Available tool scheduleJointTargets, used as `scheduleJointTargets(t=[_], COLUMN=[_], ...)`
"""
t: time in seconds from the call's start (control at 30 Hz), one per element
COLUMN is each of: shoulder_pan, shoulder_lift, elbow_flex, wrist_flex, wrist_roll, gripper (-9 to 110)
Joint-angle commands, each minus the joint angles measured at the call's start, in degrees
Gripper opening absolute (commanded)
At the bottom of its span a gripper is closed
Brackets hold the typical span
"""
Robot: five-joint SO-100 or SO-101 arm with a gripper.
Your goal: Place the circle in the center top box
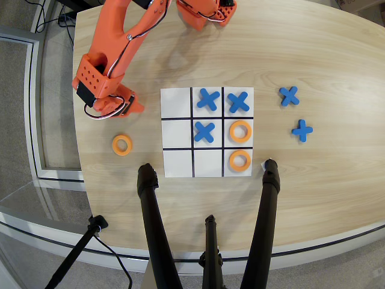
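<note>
A loose orange circle [122, 145] lies flat on the wooden table, left of the white 3x3 board [176, 103]. The center top box [208, 163], the middle cell of the row nearest the bottom of the overhead view, is bare. Blue crosses fill three cells [208, 99] and orange rings fill two [240, 131]. My orange gripper [131, 108] hangs above and apart from the loose circle, holding nothing that I can see. Its fingers overlap from above, so their state is unclear.
Two spare blue crosses [289, 96] lie right of the board. Black tripod legs [150, 198] reach over the table's near edge, below the board. The arm's base [204, 13] stands at the far edge. The table's left edge [77, 120] runs close to the gripper.
</note>
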Motion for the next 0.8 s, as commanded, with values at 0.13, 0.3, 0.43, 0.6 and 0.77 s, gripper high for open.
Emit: scheduleJointTargets(t=[0.13,0.3,0.43,0.6,0.77], shoulder_pan=[-1.49,-2.20,-2.29,-2.55,-3.25], shoulder_lift=[3.60,4.39,5.01,5.45,9.67], elbow_flex=[4.13,8.09,9.05,9.67,11.07], wrist_flex=[1.23,-1.41,-2.29,-2.55,-2.55], wrist_roll=[-1.14,-1.14,-1.05,-0.62,0.53], gripper=[14,1,0,0,0])
